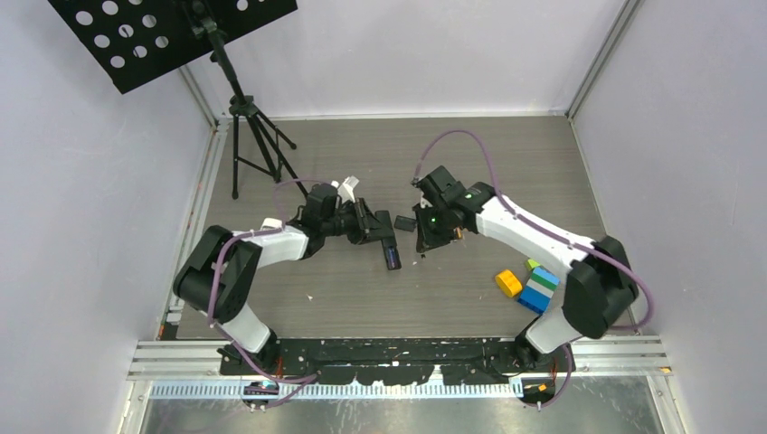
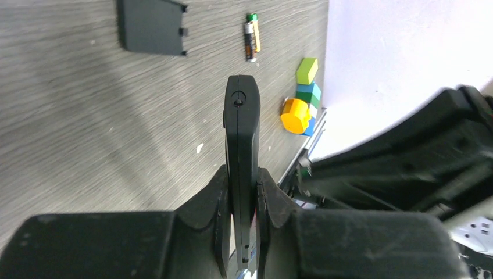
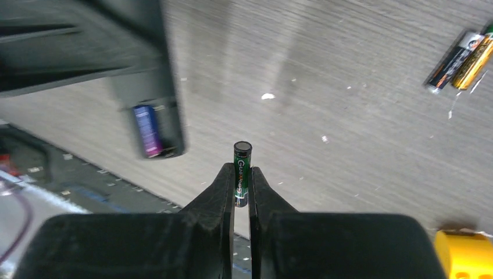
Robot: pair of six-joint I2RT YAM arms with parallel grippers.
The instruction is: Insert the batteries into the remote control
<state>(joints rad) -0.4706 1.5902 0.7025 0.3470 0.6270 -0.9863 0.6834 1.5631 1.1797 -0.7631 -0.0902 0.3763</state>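
Note:
My left gripper [image 2: 242, 176] is shut on the black remote control [image 2: 242, 131] and holds it edge-on above the table; in the top view the gripper [image 1: 369, 226] and the remote [image 1: 387, 246] are at mid-table. A purple-blue battery [image 3: 146, 131] sits in the remote's open compartment [image 3: 156, 110]. My right gripper [image 3: 241, 172] is shut on a dark green battery [image 3: 242, 156], upright, just right of the remote; in the top view this gripper [image 1: 423, 240] faces the left one. Two gold-and-black batteries [image 2: 252, 38] lie side by side on the table, also in the right wrist view [image 3: 462, 55].
The black battery cover [image 2: 152, 26] lies flat on the table, between the grippers in the top view [image 1: 404, 221]. Coloured toy blocks [image 1: 529, 285] sit at the near right. A tripod stand [image 1: 253, 136] stands at the back left. White walls enclose the grey table.

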